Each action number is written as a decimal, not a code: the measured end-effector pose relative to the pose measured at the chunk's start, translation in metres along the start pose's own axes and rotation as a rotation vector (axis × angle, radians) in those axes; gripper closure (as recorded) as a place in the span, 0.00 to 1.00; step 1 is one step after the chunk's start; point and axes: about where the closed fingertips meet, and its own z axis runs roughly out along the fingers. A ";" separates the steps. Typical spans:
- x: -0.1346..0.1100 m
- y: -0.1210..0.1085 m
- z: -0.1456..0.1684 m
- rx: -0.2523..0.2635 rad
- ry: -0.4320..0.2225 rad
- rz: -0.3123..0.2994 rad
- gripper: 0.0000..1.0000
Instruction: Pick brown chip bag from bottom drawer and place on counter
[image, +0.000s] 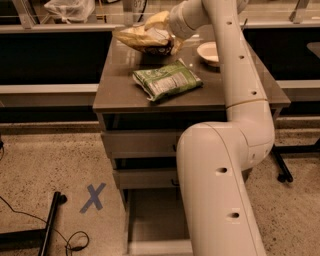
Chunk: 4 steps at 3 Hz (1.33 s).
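Gripper (169, 29) is at top of frame, over the far left part of the bench (120, 92), open at the tan-yellow top of the brown chip bag (142, 39). Bag is tipped roughly horizontal, free end pointing frame-left, dark shadow right under it. Can't tell if it's touching the bench surface or just above. Green-and-white bag (167, 80) lies flat mid-bench, just in front of the brown one, not touching it afaict. White bowl (209, 52) sits at far right of bench, partly hidden behind the arm (225, 150). Arm comes up from btm right, elbow in front of the cabinet's right side, forearm crossing the bench's right half up to the gripper. Bottom drawer (155, 220) is pulled out, grey floor visible, right part blocked by the arm. The 2 upper drawers (140, 145) look pushed in. Floor: blue tape X (93, 197) left of the cabinet, black stand leg (50, 225) w/ cable at btm left. Clear plastic bag (70, 9) on the shelf behind, top left.
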 end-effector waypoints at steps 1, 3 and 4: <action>-0.029 -0.016 0.000 0.018 -0.105 0.019 0.00; -0.023 -0.100 -0.129 0.229 -0.050 -0.041 0.00; -0.023 -0.106 -0.136 0.239 -0.043 -0.046 0.00</action>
